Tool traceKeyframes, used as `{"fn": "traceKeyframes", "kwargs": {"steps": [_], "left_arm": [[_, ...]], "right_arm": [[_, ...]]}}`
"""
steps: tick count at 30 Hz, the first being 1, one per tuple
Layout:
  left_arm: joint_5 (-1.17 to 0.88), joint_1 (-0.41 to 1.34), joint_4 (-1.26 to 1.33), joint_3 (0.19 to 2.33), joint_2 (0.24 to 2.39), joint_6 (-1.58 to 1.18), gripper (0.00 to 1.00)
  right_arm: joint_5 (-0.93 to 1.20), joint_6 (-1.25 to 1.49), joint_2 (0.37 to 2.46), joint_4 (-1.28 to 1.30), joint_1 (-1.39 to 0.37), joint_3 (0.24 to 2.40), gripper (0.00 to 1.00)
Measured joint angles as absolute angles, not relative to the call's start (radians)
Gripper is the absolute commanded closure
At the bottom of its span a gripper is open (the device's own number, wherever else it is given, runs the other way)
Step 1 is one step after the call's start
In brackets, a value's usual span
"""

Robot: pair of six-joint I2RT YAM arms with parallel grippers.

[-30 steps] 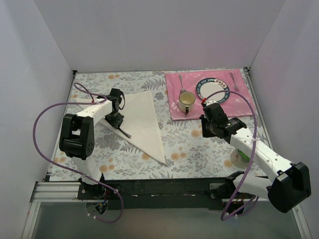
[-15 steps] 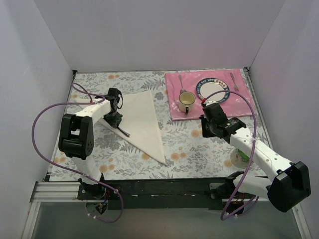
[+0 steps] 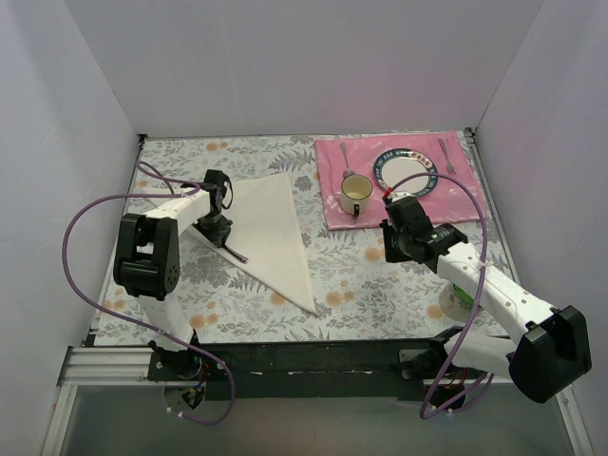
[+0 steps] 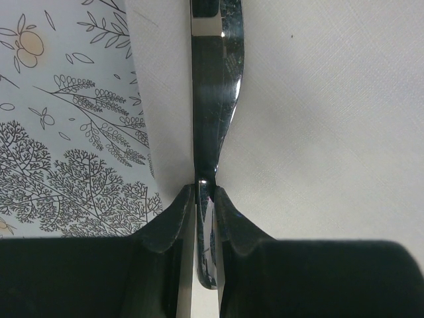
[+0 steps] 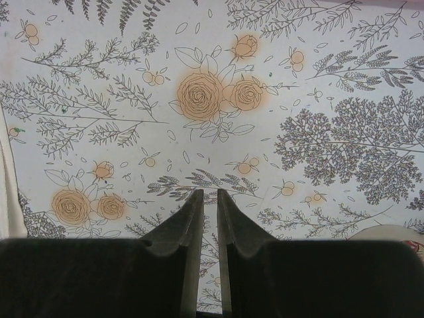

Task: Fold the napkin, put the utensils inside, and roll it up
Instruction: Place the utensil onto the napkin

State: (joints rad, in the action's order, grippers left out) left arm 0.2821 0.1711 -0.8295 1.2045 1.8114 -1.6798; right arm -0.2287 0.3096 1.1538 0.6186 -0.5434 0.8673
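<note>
Gripping the knife (image 4: pixel 213 112) by its handle, the left tool (image 4: pixel 205 199) is clamped over the folded napkin (image 3: pixel 271 223); the blade should be laid flat, parallel to the fold. The right tool (image 5: pixel 207 199) is nearly closed, empty. Beyond, a floral table (image 3: pixel 351 275) is seen, then white walls (image 3: pixel 285 66).

A table (image 3: pixel 361 285) with a flowered cloth is carrying everything. The folded napkin (image 3: pixel 275 228) is lying on its left part, a pink placemat (image 3: pixel 332 204) on the far right, and a bowl near the right edge.
</note>
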Motion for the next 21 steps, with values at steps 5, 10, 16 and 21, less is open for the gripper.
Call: {"fn": "traceKeyframes", "kwargs": {"steps": [5,10,16,21], "left_arm": [[0.277,0.171,-0.83,1.205,1.812,-1.686,1.0],[0.273,0.167,-0.83,1.205,1.813,-1.695,1.0],[0.271,0.165,-0.831,1.205,1.813,-1.699,0.82],[0.266,0.165,-0.834,1.205,1.812,-1.698,0.67]], "right_arm": [[-0.228,0.31,1.154,0.619,-0.543,0.867,0.79],[-0.228,0.31,1.154,0.619,-0.543,0.867,0.79],[-0.228,0.31,1.154,0.617,-0.543,0.86,0.79],[-0.225,0.31,1.154,0.617,-0.543,0.852,0.79]]}}
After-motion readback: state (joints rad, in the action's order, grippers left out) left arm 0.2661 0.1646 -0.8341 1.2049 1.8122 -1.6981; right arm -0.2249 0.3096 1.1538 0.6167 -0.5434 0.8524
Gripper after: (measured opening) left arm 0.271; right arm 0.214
